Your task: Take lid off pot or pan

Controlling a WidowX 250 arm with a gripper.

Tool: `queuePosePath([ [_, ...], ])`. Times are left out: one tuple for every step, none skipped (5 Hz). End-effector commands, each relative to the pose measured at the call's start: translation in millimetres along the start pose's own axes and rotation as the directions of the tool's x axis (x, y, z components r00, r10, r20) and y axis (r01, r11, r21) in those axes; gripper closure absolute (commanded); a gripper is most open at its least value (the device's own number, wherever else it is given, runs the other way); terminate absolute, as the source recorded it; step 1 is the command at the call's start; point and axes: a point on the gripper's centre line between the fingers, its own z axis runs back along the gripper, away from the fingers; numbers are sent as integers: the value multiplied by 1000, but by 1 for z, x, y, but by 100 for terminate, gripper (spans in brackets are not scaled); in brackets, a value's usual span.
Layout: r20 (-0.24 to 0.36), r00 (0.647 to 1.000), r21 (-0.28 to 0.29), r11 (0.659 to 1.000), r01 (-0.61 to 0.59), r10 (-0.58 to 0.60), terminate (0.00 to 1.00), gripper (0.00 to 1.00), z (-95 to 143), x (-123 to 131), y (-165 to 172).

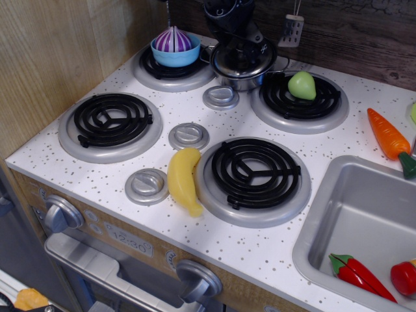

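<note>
One gripper hangs low over the lid, apparently to take its knob, hidden beneath; whether it grips I cannot tell. Lid sits on the pot, at the back between two burners.

At the top centre, the black pincer sits low over the lid on the pot, between the blue bowl and green pear.

The pot is hemmed by the blue bowl leftward and green pear rightward; its front stays open
</note>
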Motion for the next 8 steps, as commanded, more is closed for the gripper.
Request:
queuePosePath([
  [58,997,55,997,47,-50,0,0,8,22,14],
  [43,999,49,999,22,-24,0,100,4,24,13],
  [27,1000,51,999,8,-10,0,100,10,25,9],
  [1,1000,66,998,-1,1,0,100,25,29,4],
  [-28,1000,101,995,-10,13,0,100,48,32,-2],
  [-66,997,136,990,-32,41,0,100,77,33,-9],
  [-103,991,145,987,-67,82,0,100,90,23,-14],
  [-192,972,102,988,-120,138,0,100,99,0,-21],
])
